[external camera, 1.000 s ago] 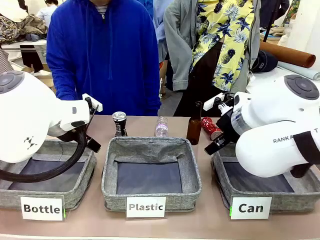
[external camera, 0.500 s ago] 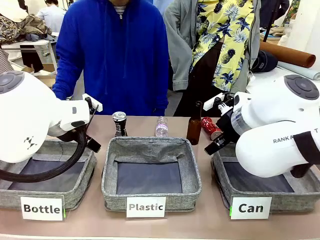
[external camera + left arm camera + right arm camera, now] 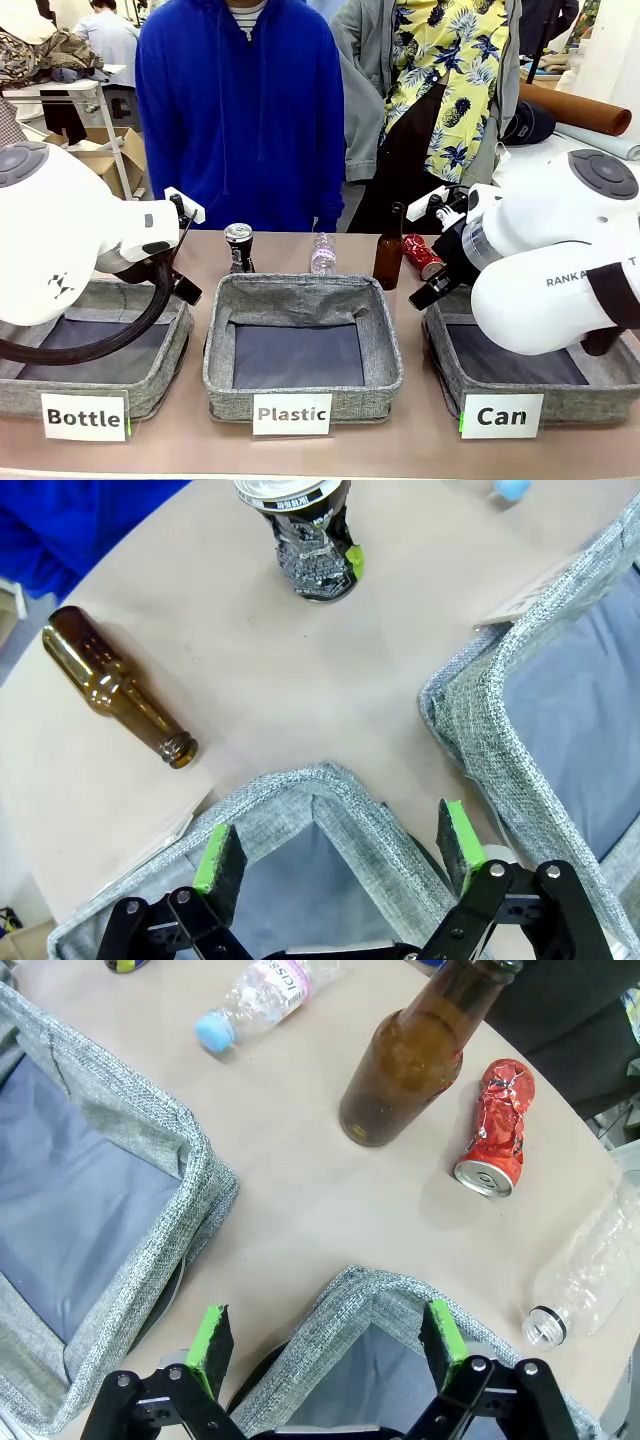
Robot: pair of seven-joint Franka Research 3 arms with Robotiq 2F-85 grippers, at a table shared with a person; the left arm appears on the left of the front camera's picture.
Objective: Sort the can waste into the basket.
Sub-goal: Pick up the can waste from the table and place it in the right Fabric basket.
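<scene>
Noted black-and-silver can (image 3: 239, 247) upright on the table (image 3: 400, 445), behind the gap between "Bottle" basket (image 3: 160, 385) and "Plastic" basket (image 3: 225, 380). Found crushed red can (image 3: 495, 1125) on its side, near an upright brown bottle (image 3: 415, 1060) and just beyond the far left corner of the "Can" basket (image 3: 560, 400). Logged both cans on the tabletop, outside that basket.

Saw left gripper (image 3: 340, 830) with jaws apart, gripping nothing, hanging over the far corner of the "Bottle" basket. Saw right gripper (image 3: 327, 1335) likewise spread wide and empty-handed, above the far corner of the "Can" basket.

Also recorded: second brown bottle (image 3: 115, 685) lying flat, apart from the black-and-silver can; blue-capped plastic bottle (image 3: 265, 995) lying down; uncapped clear bottle (image 3: 590, 1270) lying beside the "Can" basket. Observed person in blue top (image 3: 240, 110) standing at the far edge.
</scene>
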